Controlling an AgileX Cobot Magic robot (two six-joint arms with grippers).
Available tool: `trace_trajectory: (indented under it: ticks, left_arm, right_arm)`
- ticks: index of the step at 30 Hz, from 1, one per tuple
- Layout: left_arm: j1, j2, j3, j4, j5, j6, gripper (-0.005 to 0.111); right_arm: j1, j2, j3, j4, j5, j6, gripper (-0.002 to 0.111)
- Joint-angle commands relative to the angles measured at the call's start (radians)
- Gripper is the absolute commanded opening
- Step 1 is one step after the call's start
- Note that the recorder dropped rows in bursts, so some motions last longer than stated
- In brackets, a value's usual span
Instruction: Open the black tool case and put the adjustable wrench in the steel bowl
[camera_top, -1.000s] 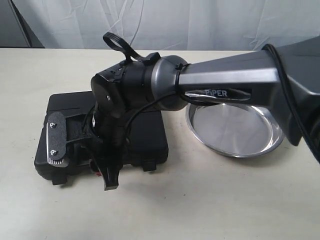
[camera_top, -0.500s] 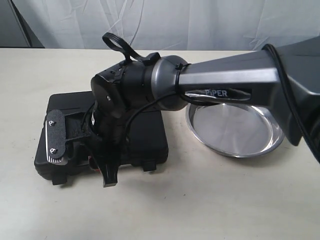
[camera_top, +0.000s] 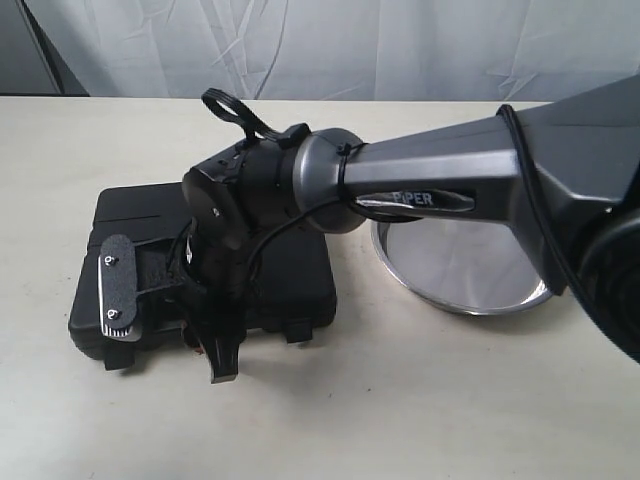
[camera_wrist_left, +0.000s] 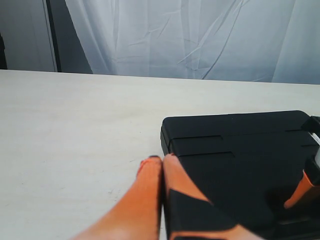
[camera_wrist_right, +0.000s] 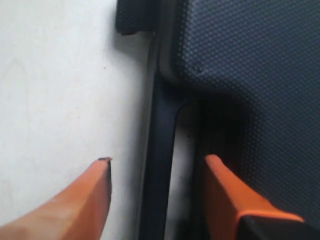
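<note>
**Exterior view.** The right arm (camera_top: 450, 170) is reaching in from the right, passing over the bowl (camera_top: 470, 275) and bending its wrist down at the near edge of the case (camera_top: 290, 265). The right gripper (camera_top: 170, 325) is pointing downward with its jaws about half open. One finger is hanging over the lid and the other is standing off the case's front edge, above the table (camera_top: 400, 420). The case is lying flat on the table to the left of the bowl, with its lid down and its contents hidden. The bowl is sitting just beside the case, and the part showing under the arm is holding nothing.

**Left wrist view.** The left gripper (camera_wrist_left: 162, 161) is held well above the table (camera_wrist_left: 75, 125) with its orange fingers pressed together and nothing between them. Its tips are lining up in the view with a corner of the case (camera_wrist_left: 240, 145). They are not touching the case.

**Right wrist view.** The right gripper (camera_wrist_right: 157, 170) is standing about half open and gripping nothing. Its fingers (camera_wrist_right: 95, 200) are straddling the handle (camera_wrist_right: 160, 135), a black bar running along the edge of the case (camera_wrist_right: 260, 75). One finger is over the table (camera_wrist_right: 55, 90) and the other is over the pebbled lid.
</note>
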Motion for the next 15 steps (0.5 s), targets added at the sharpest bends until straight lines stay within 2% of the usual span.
trace_trajectory:
  ticks: [1, 3, 5, 8, 10, 12, 15]
  left_arm:
    - [-0.007, -0.005, -0.001, 0.007, -0.013, -0.005, 0.000]
    - [-0.007, -0.005, -0.001, 0.007, -0.013, -0.005, 0.000]
    - [-0.007, -0.005, -0.001, 0.007, -0.013, -0.005, 0.000]
    - [-0.007, -0.005, -0.001, 0.007, -0.013, -0.005, 0.000]
    - [-0.007, -0.005, -0.001, 0.007, -0.013, -0.005, 0.000]
    - [-0.007, -0.005, -0.001, 0.007, -0.013, -0.005, 0.000]
    - [-0.007, -0.005, -0.001, 0.007, -0.013, -0.005, 0.000]
  right_arm:
    - [0.001, 0.007, -0.005, 0.003, -0.011, 0.000, 0.053]
    - [0.001, 0.007, -0.005, 0.003, -0.015, 0.000, 0.053]
    - [0.001, 0.007, -0.005, 0.003, -0.015, 0.000, 0.045]
    - [0.001, 0.007, -0.005, 0.003, -0.015, 0.000, 0.019]
    - [0.001, 0.007, -0.005, 0.003, -0.015, 0.000, 0.006]
    - [0.001, 0.007, -0.005, 0.003, -0.015, 0.000, -0.001]
    - [0.001, 0.007, -0.005, 0.003, -0.015, 0.000, -0.001]
